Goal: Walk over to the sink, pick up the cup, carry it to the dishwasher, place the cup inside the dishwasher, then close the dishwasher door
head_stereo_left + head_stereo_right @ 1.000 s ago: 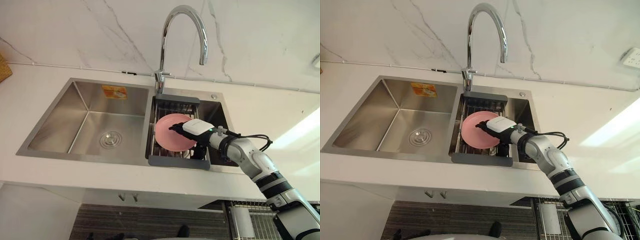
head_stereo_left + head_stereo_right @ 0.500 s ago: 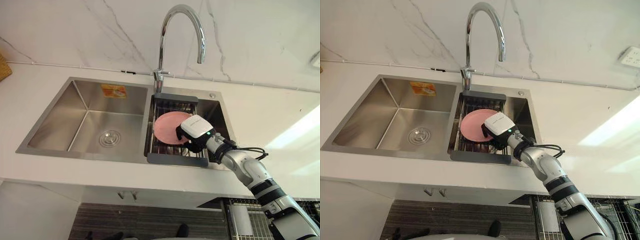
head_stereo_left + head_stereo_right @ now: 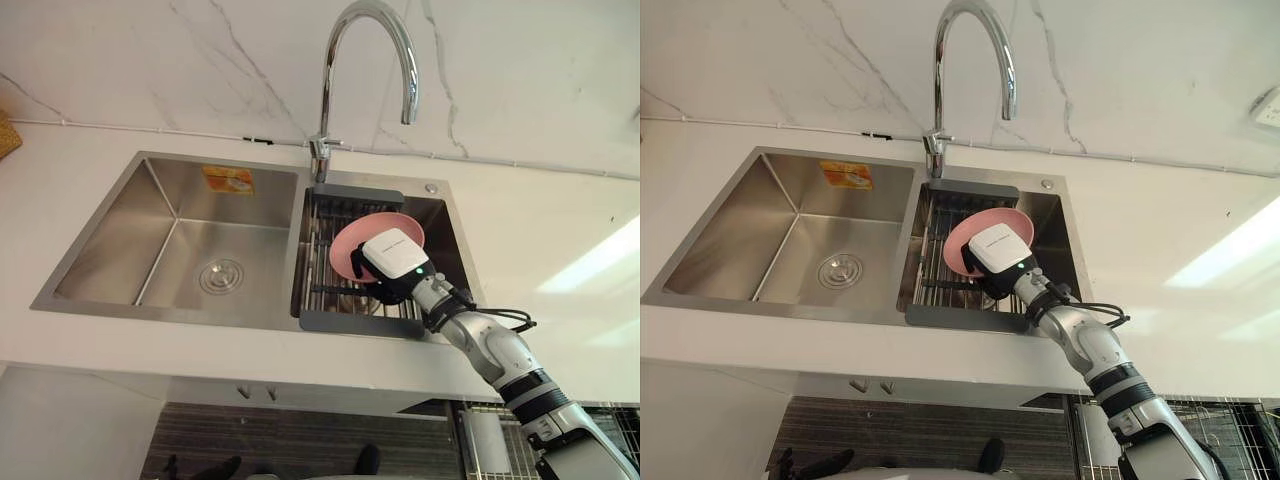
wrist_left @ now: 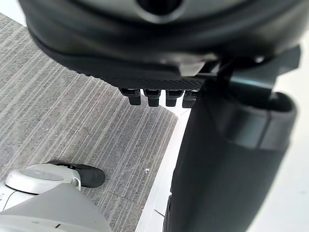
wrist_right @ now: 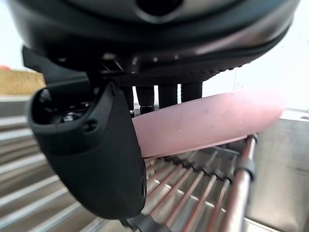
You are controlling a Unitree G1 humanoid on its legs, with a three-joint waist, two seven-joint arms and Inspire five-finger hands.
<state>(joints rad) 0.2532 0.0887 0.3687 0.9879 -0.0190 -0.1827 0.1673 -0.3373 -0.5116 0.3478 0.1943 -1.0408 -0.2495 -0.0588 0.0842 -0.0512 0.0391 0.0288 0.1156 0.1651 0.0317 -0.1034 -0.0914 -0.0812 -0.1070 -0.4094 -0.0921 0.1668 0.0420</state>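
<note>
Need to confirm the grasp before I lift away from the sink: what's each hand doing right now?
Left hand: open, holding nothing.
Right hand: shut on the pink plate, above the rack.

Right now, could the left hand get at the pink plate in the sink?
Probably not: the left hand hangs down over the floor, away from the sink, while the right hand grips the plate.
</note>
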